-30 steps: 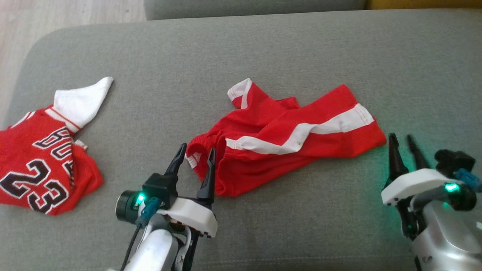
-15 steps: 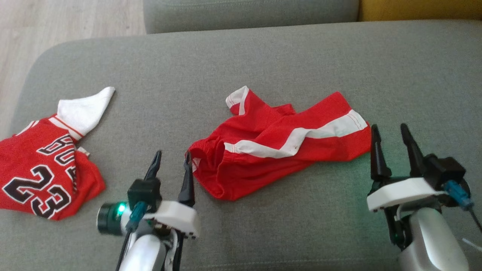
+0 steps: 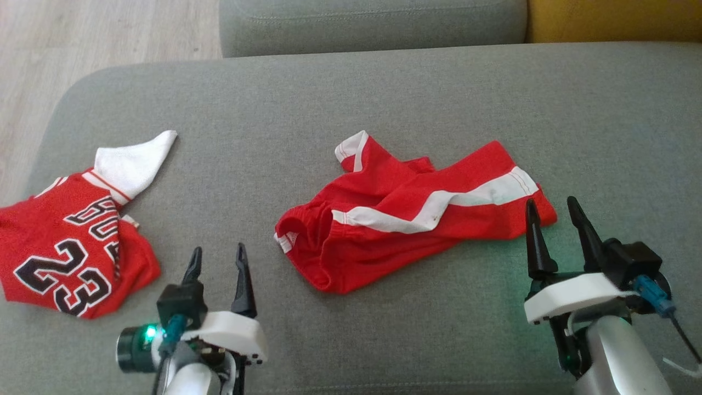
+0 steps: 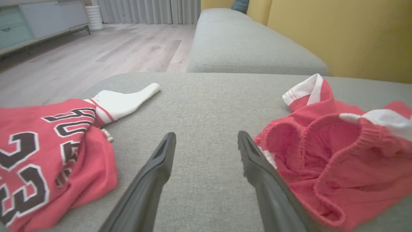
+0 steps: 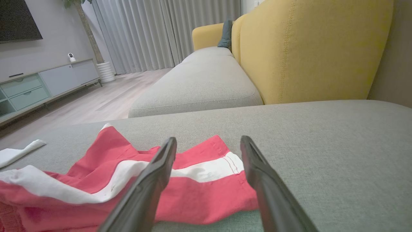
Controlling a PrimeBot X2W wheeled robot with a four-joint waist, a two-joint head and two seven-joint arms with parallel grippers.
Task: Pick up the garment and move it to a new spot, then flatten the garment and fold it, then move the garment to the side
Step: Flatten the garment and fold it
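Note:
The garment is a pair of red shorts point(image 3: 406, 219) with a white side stripe. It lies crumpled across the middle of the grey sofa cushion point(image 3: 351, 99), waistband toward the front left. My left gripper point(image 3: 218, 249) is open and empty, a short way left of the waistband. In the left wrist view the left gripper point(image 4: 206, 133) points over bare cushion, with the shorts point(image 4: 338, 154) just right of its right finger. My right gripper point(image 3: 550, 202) is open beside the shorts' right leg hem. In the right wrist view the right gripper point(image 5: 208, 138) shows the shorts point(image 5: 206, 190) between its fingers, untouched.
A red jersey point(image 3: 71, 247) numbered 23, with a white sleeve, lies at the cushion's left end, also seen as the jersey point(image 4: 48, 145) in the left wrist view. Wood floor point(image 3: 82, 33) lies beyond the left edge. A second grey cushion point(image 3: 373, 22) and a yellow backrest point(image 5: 309, 48) stand behind.
My left gripper has drawn back to the lower left, away from the shorts' waistband it straddled. My right gripper's fingers have spread wider near the leg hem. The head camera has shifted slightly.

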